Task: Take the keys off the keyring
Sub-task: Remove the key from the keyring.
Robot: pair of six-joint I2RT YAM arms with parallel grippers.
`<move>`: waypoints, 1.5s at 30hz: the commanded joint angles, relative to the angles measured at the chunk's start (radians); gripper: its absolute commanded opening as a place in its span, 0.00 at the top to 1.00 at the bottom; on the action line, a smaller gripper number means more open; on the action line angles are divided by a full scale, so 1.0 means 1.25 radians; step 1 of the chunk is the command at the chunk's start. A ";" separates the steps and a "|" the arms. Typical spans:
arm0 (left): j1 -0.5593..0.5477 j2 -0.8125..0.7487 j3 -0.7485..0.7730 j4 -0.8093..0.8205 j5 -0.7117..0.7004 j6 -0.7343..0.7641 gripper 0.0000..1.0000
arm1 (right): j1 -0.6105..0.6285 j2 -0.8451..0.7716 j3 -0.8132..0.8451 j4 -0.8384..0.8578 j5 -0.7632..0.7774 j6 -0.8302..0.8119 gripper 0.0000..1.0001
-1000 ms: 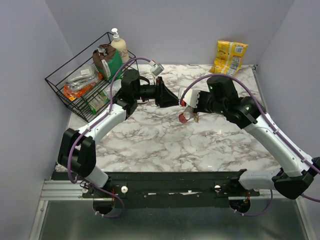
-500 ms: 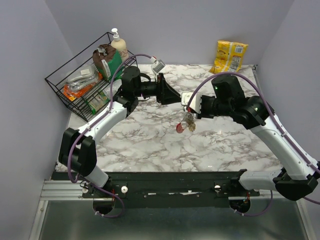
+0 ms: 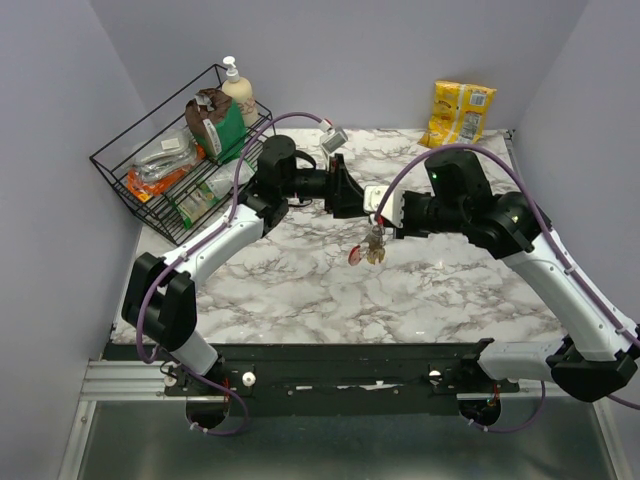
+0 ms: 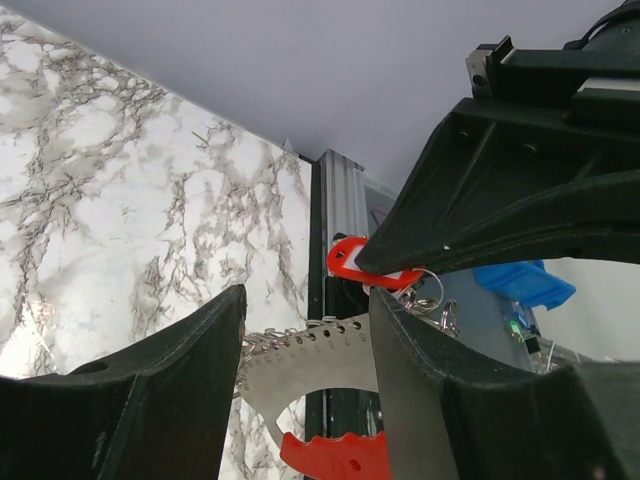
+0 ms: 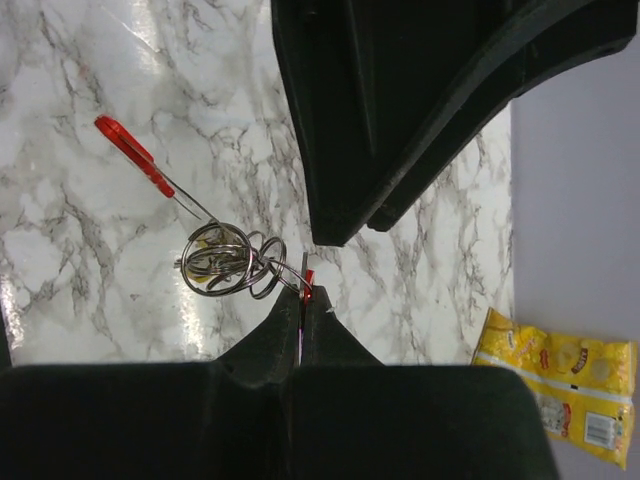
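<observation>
My right gripper (image 3: pixel 379 214) (image 5: pixel 303 298) is shut on the red loop of the keyring (image 5: pixel 308 277) and holds it above the table. The bunch of keys (image 3: pixel 366 250) hangs below it. In the right wrist view, thin metal rings (image 5: pixel 228 260) and a red-headed key (image 5: pixel 135 155) hang off the loop. My left gripper (image 3: pixel 357 203) (image 4: pixel 305 345) is open, right against the right one. Its jaws stand either side of a flat silvery key (image 4: pixel 320 350) with a red head (image 4: pixel 340 455). The red loop (image 4: pixel 350 262) shows above it, pinched by the right fingers (image 4: pixel 520 210).
A black wire basket (image 3: pixel 150 175) with packets and a soap bottle (image 3: pixel 238 92) stands at the back left. A yellow snack bag (image 3: pixel 458 112) (image 5: pixel 555 385) leans at the back right wall. The marble table (image 3: pixel 300 280) lies below the hanging keys.
My left gripper has moved right, up to the right gripper and the keys. The right gripper rose a little early on, and the bunch now hangs straight below it.
</observation>
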 commanded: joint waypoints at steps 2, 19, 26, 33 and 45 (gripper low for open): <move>0.000 -0.004 -0.021 0.040 0.034 -0.024 0.39 | 0.004 -0.025 -0.015 0.078 0.091 0.007 0.99; -0.011 0.024 -0.036 0.219 0.062 -0.158 0.41 | 0.004 -0.019 -0.040 0.121 0.114 0.034 0.99; -0.018 0.024 -0.050 0.234 0.073 -0.155 0.46 | 0.004 -0.019 -0.026 0.113 0.084 0.066 0.99; -0.023 0.024 -0.058 0.279 0.090 -0.184 0.53 | 0.003 -0.020 -0.021 0.115 0.071 0.082 0.99; -0.025 0.023 -0.069 0.302 0.095 -0.196 0.68 | 0.002 -0.024 -0.042 0.156 0.108 0.096 0.99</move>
